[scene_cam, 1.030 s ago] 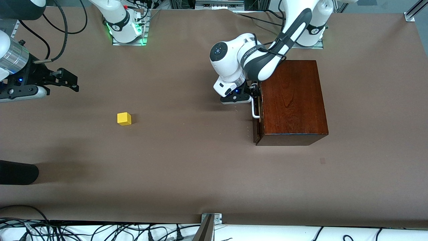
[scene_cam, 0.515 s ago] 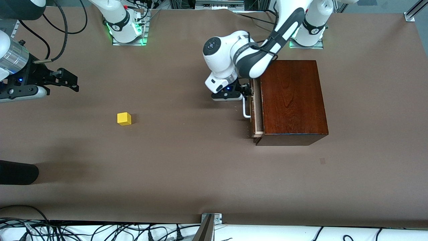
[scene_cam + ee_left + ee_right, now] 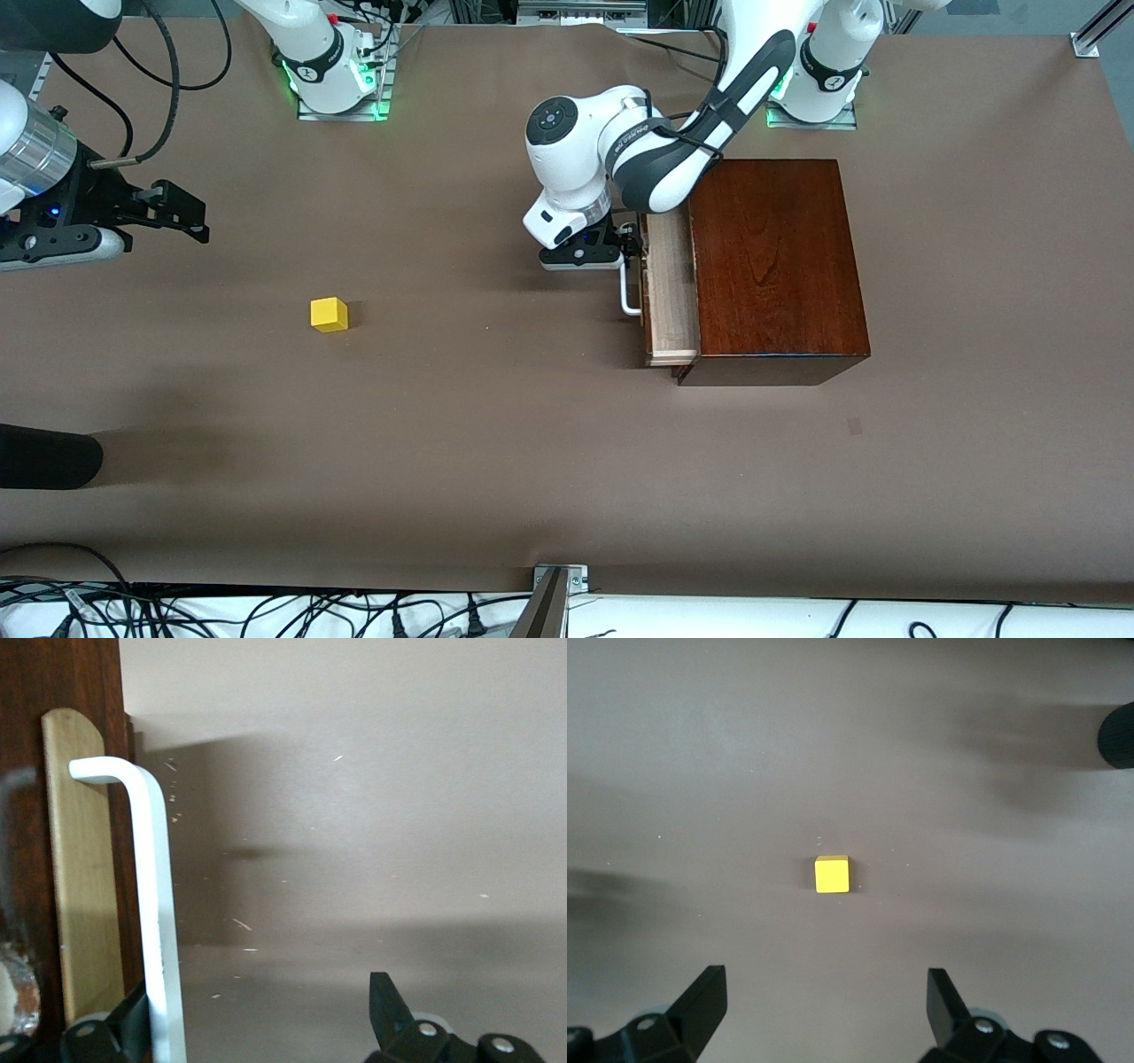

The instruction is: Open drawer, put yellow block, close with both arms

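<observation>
The left gripper (image 3: 627, 251) has its jaws spread wide, one finger (image 3: 133, 1019) hooked against the white handle (image 3: 626, 292) and the other standing clear of it, so the bar is caught rather than pinched. That handle sits on the front of the drawer (image 3: 669, 288), whose pale tray shows partway out of the dark wooden box (image 3: 771, 266) toward the right arm's end of the table. The right gripper (image 3: 182, 220) waits in the air over bare table at its own end, jaws spread with nothing between them. The yellow block (image 3: 329, 315) lies on the table, well apart from the drawer, and shows between that gripper's fingertips (image 3: 704, 1001) from its wrist.
</observation>
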Tool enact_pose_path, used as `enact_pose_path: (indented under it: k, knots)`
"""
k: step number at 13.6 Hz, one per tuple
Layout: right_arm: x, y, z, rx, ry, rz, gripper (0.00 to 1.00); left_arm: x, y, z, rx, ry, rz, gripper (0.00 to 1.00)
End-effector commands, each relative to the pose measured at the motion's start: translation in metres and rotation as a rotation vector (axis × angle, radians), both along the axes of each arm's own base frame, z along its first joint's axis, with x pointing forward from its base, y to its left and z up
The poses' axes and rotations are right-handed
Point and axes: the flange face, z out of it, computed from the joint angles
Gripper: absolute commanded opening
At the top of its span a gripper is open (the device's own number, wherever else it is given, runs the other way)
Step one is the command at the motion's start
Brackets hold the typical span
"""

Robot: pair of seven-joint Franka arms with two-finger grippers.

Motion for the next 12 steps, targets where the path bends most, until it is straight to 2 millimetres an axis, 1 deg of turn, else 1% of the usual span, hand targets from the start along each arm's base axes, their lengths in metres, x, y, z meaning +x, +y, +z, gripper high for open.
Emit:
enact_pose_path:
  k: [1, 3, 4, 6, 8, 9, 10, 12]
  knots:
    - [0.001, -0.001, 0.004, 0.001, 0.006, 0.004, 1.0, 0.01, -0.022, 0.012, -0.076, 0.002, 0.029, 1.0]
    - [0.001, -0.002, 0.004, -0.001, 0.006, 0.004, 1.0, 0.011, -0.021, 0.016, -0.072, 0.0, 0.016, 1.0]
    - [0.001, -0.003, 0.004, -0.001, 0.006, 0.001, 1.0, 0.01, -0.02, 0.023, -0.071, -0.003, 0.015, 1.0]
    - [0.001, -0.003, 0.004, 0.0, 0.006, 0.001, 1.0, 0.007, -0.012, 0.055, -0.034, -0.015, 0.022, 1.0]
    - [0.001, -0.003, 0.004, -0.001, 0.006, 0.001, 1.0, -0.004, -0.007, 0.097, -0.033, 0.026, 0.011, 1.0]
    - [0.001, -0.003, 0.004, -0.001, 0.008, 0.004, 1.0, 0.002, 0.008, 0.121, -0.042, 0.049, 0.002, 1.0]
    - [0.001, -0.002, 0.004, -0.001, 0.006, 0.005, 1.0, 0.009, 0.028, 0.148, -0.034, 0.062, -0.02, 1.0]
    - [0.002, -0.002, 0.006, 0.0, -0.003, 0.007, 1.0, 0.038, 0.081, 0.193, -0.031, 0.099, -0.049, 1.0]
